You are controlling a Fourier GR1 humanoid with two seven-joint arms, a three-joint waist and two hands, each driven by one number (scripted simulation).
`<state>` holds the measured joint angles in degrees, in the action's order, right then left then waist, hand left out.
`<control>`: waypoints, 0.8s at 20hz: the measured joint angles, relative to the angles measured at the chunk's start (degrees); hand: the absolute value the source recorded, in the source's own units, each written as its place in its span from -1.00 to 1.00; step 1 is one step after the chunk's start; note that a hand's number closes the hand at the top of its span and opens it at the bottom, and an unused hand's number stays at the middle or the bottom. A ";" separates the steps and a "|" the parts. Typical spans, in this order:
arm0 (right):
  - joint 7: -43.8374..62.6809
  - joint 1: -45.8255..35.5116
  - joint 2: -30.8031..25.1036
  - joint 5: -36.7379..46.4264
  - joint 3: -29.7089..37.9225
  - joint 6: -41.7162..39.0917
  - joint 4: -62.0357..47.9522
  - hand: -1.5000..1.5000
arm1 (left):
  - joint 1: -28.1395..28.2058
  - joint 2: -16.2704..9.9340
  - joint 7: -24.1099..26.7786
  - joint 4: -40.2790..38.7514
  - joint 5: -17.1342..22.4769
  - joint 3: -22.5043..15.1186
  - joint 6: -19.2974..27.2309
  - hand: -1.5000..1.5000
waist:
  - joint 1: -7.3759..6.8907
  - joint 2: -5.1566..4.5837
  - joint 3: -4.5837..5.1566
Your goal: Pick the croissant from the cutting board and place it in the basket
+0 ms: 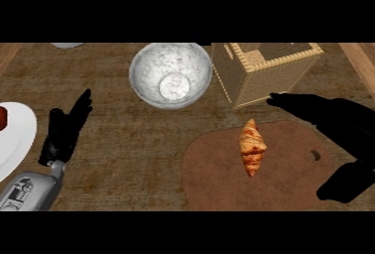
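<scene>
Listing items across the counter, left to right:

White plate (16, 136), far left edge, partly out of view, with a small dark red item on it that cannot be identified

Left hand (66, 131), just beside the plate, resting, fingers straight and pressed close together, pointing up the view; holds nothing and lies well apart from the task's thing

Grey speckled bowl (170, 74), upper middle, with a pale round base showing inside

Cutting board (278, 173), brown, rounded, lower middle to right, a small dark slot near its right side

Croissant (252, 147), golden, lying on the cutting board's upper left part; long axis runs nearly straight up and down the view, one tip towards the basket, the other towards the lower edge

Basket (267, 69), woven, tan, square-mouthed, upper right, just beyond the board's far edge

Right hand (322, 111), above the board's upper right, fingers extended leftward, fingertips (277, 99) near the basket's lower corner; thumb (350, 183) spread well away, lower right; holds nothing

Key relation, as a judgement: the croissant lies left of and below the right fingers, much nearer this hand than the left; a grasp across its narrow width suits
</scene>
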<state>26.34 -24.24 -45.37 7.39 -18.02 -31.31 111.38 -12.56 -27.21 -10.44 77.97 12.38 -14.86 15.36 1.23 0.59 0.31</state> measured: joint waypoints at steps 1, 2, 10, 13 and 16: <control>2.65 -0.41 -0.28 -2.49 0.71 -1.93 1.15 -1.00 | -0.09 -0.40 0.27 -0.27 0.21 0.52 -0.82 0.00 | -0.13 -0.07 -0.03; 5.78 -1.15 -0.26 -5.05 1.36 -3.56 2.30 -1.00 | -0.11 -0.33 0.00 0.15 0.17 0.64 -1.02 0.00 | -0.31 -0.11 -0.07; 19.36 -2.71 5.06 -9.92 3.65 -6.22 7.01 -1.00 | -0.85 2.26 0.72 -1.76 -2.52 2.53 -3.20 0.00 | -1.04 -0.47 -0.24; 19.85 -0.99 6.96 -6.51 4.11 -5.93 8.85 -1.00 | -1.56 2.81 -0.79 -0.95 -3.22 3.56 -3.78 0.00 | -1.10 -0.50 -0.27; 18.26 1.16 8.16 -2.32 5.29 -6.08 9.55 -1.00 | -0.87 3.75 -0.52 -0.79 -4.33 4.33 -3.96 0.00 | -1.16 -0.53 -0.30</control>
<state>44.61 -23.08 -37.22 5.07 -12.73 -37.39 120.93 -13.43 -23.45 -10.96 77.18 8.05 -10.52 11.40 0.06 0.06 0.02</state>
